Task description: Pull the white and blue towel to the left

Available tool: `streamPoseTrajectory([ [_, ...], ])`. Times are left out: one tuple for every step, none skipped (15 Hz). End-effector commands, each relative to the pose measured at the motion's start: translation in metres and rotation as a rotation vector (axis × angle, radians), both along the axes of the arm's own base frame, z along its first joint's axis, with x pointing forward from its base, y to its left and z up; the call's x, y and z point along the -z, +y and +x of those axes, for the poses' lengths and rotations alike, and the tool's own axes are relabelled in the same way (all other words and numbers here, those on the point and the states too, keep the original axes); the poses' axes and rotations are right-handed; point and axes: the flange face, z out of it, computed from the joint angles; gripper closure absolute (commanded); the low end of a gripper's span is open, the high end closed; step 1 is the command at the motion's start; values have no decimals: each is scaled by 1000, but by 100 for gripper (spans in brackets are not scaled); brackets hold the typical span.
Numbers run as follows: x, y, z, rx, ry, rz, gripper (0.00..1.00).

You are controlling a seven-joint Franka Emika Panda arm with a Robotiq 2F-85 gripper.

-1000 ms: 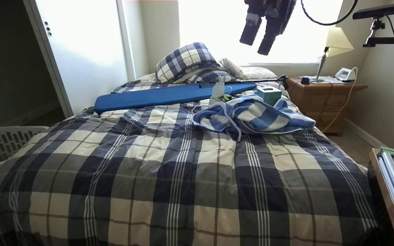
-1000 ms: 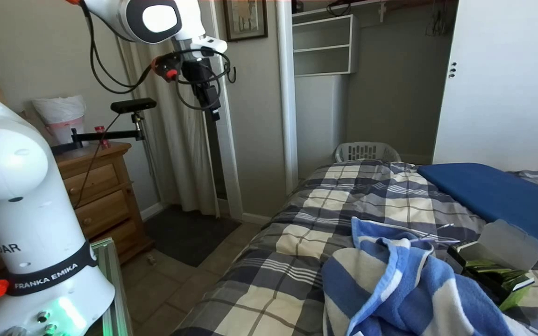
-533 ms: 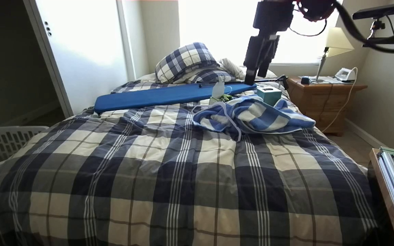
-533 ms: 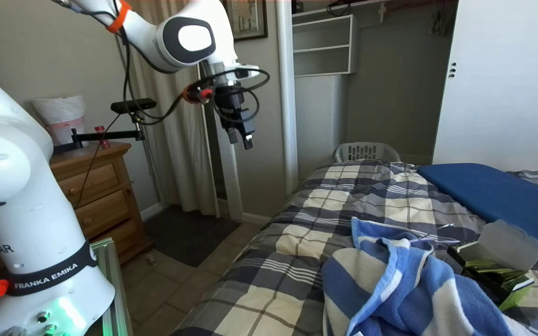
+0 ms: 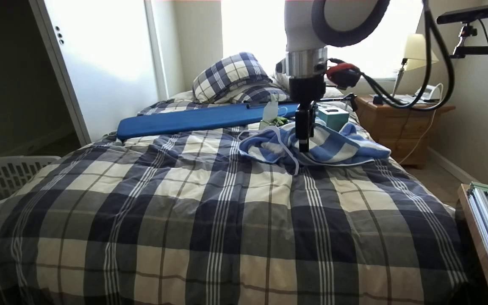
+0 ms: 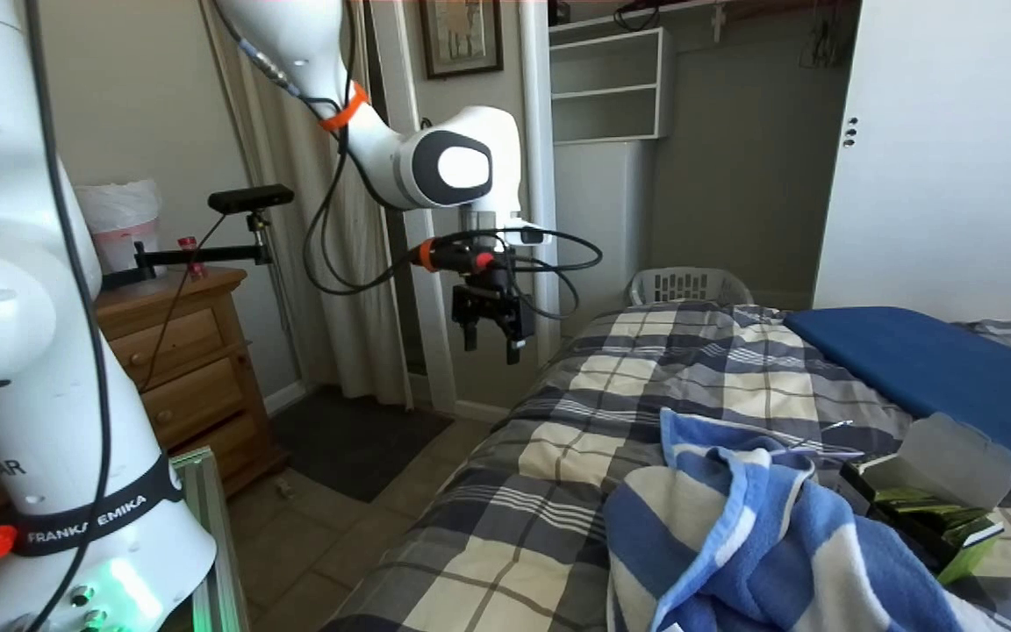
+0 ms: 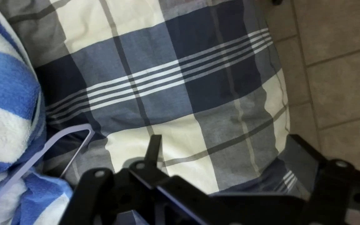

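The white and blue striped towel (image 5: 337, 146) lies crumpled on the plaid bed. It also shows at the front of an exterior view (image 6: 734, 544) and along the left edge of the wrist view (image 7: 5, 84). A pale hanger (image 7: 52, 140) lies partly over the towel; it shows in an exterior view too (image 5: 287, 149). My gripper (image 7: 224, 137) is open, pointing down, with nothing between its fingers. In an exterior view the gripper (image 6: 492, 353) hangs in the air beside the bed's edge, apart from the towel. In an exterior view it overlaps the towel in the picture (image 5: 305, 142).
A blue ironing board (image 5: 201, 120) lies across the bed. A teal tissue box (image 5: 333, 118) and an open box with green packets (image 6: 927, 509) stand by the towel. A white basket (image 6: 690, 285) is past the bed. The floor (image 7: 339, 84) shows beyond the bed's edge.
My arm has moved down and towards the bed, lowering the gripper to point straight down. The gripper's fingers now show clearly spread. The towel has not moved.
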Motion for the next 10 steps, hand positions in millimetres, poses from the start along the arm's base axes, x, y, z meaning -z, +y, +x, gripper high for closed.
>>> streamPoseTrajectory([
  [32,6,55,-152,-16,-128,0],
  [18,2,24,-88,7,-64,0],
  [25,4,31,-93,10,-70,0],
  [29,4,31,-93,17,-68,0],
  [29,3,31,-92,18,-69,0],
  [27,3,30,-91,15,-69,0],
  [25,3,29,-92,12,-69,0],
  [24,3,30,-91,9,-69,0],
  [23,3,30,-91,8,-70,0],
  [22,3,30,-91,7,-70,0],
])
